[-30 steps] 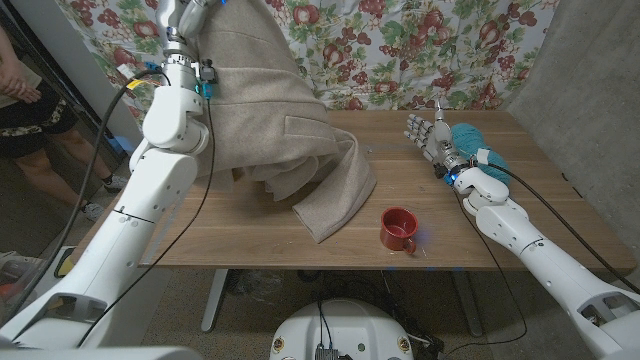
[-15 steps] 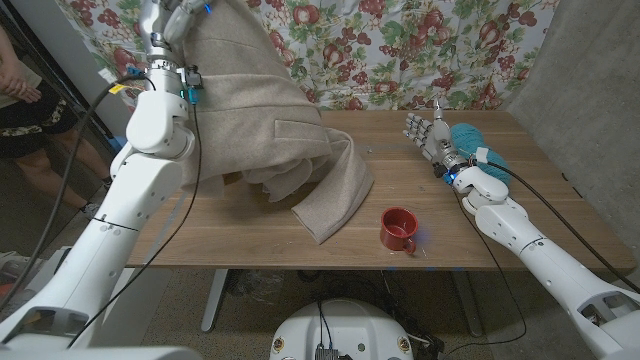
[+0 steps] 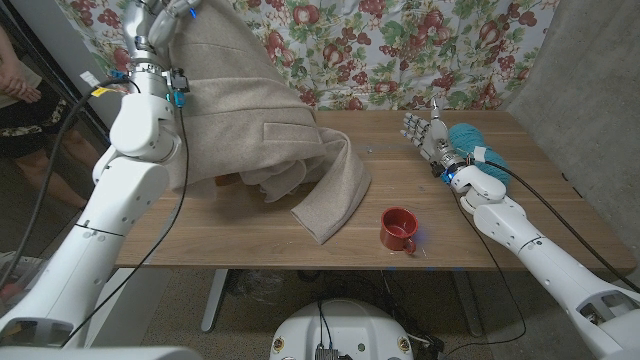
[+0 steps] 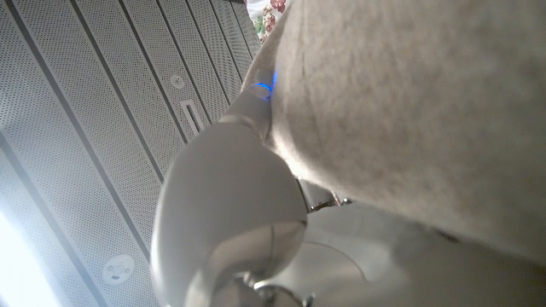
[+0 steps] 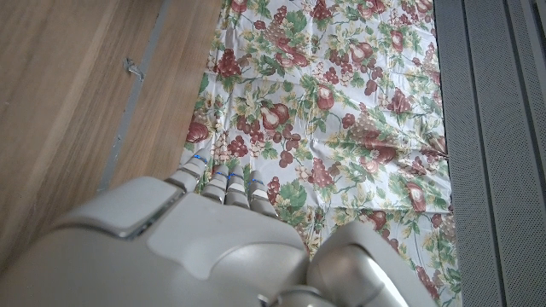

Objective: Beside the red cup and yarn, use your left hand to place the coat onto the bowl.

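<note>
While aloft — coat (image 3: 255, 110) below left hand (image 3: 165, 20)

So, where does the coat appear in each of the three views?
Head view: the coat hangs from the raised left hand, upper left, its hem on the table.
Left wrist view: beige cloth across the upper right.
Right wrist view: not in it.
Shared landmark: the floral curtain.
</note>
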{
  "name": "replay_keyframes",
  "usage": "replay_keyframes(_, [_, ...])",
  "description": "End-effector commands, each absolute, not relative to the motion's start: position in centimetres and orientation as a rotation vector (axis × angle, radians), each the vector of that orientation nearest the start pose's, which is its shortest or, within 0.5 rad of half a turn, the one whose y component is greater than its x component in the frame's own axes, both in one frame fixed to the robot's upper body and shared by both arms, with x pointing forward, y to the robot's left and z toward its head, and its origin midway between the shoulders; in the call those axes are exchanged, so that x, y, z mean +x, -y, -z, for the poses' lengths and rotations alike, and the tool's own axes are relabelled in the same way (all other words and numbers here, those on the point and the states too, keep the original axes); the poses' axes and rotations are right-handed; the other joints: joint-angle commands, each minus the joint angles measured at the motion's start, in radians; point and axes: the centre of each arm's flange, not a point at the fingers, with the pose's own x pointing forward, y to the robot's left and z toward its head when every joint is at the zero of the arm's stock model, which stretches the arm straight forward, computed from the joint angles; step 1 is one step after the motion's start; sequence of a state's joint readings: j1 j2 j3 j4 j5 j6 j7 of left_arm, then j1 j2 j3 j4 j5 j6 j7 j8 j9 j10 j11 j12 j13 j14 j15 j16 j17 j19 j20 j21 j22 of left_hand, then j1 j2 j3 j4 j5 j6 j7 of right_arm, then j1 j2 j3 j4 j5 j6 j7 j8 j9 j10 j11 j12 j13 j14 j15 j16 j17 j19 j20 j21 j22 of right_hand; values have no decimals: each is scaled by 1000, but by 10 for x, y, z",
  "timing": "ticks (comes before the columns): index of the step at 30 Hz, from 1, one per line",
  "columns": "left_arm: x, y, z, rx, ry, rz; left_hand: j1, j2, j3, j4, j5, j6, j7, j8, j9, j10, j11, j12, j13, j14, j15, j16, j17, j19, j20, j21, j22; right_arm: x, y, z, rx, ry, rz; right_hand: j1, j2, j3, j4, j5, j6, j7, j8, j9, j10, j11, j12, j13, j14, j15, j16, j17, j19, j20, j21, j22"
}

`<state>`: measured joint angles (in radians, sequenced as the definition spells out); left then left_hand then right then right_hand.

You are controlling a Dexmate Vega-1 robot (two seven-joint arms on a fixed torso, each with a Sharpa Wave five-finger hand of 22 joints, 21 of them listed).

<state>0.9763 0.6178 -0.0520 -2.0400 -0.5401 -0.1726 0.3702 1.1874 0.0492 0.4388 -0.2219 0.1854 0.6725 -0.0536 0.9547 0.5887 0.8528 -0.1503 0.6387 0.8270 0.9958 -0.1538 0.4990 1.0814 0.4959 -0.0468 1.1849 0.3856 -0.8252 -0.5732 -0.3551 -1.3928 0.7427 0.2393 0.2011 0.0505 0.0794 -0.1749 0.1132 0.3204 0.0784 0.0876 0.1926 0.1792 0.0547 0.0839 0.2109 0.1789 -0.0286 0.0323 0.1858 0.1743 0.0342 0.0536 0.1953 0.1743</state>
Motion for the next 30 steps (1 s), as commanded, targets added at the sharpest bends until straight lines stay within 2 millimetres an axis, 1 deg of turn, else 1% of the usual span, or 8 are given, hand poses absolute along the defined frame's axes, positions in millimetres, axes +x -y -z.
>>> replay_keyframes(1, [436,-375,-186,-70,1164,-170,-1,10,64,60,6,-10,-1,9,0,38,-28,-5,3,11,-79,-3,0,-4,-100,10,-4,634,279,-12,23,628,-396,-1,17,1,-1,-5,3,5,-3,5,6,4,0,6,5,-2,-3,4,5,3,0,4])
replay_keyframes(12, [440,-392,-177,-32,1126,-227,-1,11,66,60,8,-17,3,13,-5,37,-27,-7,5,7,-79,-11,1,-6,-96,10,-18,635,276,-12,22,623,-392,-1,17,2,-1,-5,3,5,-3,5,5,4,-1,6,5,-1,-3,4,5,3,0,4])
replay_keyframes(18, [443,-403,-168,-32,1100,-252,2,14,67,59,10,-28,4,13,-8,30,-19,-11,5,0,-79,-15,8,-10,-93,10,-28,636,274,-10,22,617,-385,-1,17,2,-2,-6,3,4,-3,5,6,4,0,6,5,-1,-3,4,5,3,0,4])
replay_keyframes(25, [439,-416,-164,-19,1100,-279,5,18,65,59,12,-39,8,14,-11,23,-17,-14,6,-2,-79,-23,3,-16,-89,9,-37,636,271,-10,21,613,-384,-1,17,2,-2,-6,2,5,-3,5,5,3,-1,6,5,-2,-2,4,5,4,0,4])
replay_keyframes(28, [436,-421,-162,-11,1098,-296,8,20,64,58,14,-42,17,16,-13,19,-13,-18,2,-5,-79,-26,5,-20,-87,9,-42,635,268,-10,18,612,-384,-1,17,3,-2,-6,3,5,-3,5,5,3,-1,6,5,-1,-3,4,5,3,0,4])
replay_keyframes(29, [435,-423,-161,-7,1096,-303,9,20,64,57,15,-43,15,16,-13,17,-9,-19,2,-8,-79,-25,9,-21,-87,8,-44,635,267,-9,20,611,-384,-1,17,3,-2,-6,2,4,-3,5,5,3,-1,6,5,-1,-3,4,5,3,0,4])
replay_keyframes(30, [435,-425,-161,-3,1093,-308,10,21,64,57,15,-46,18,16,-13,17,-11,-20,1,-12,-78,-26,12,-23,-86,7,-46,635,267,-9,19,609,-383,-1,17,3,-2,-6,2,4,-3,5,5,4,-1,6,5,-1,-3,4,5,3,0,4])
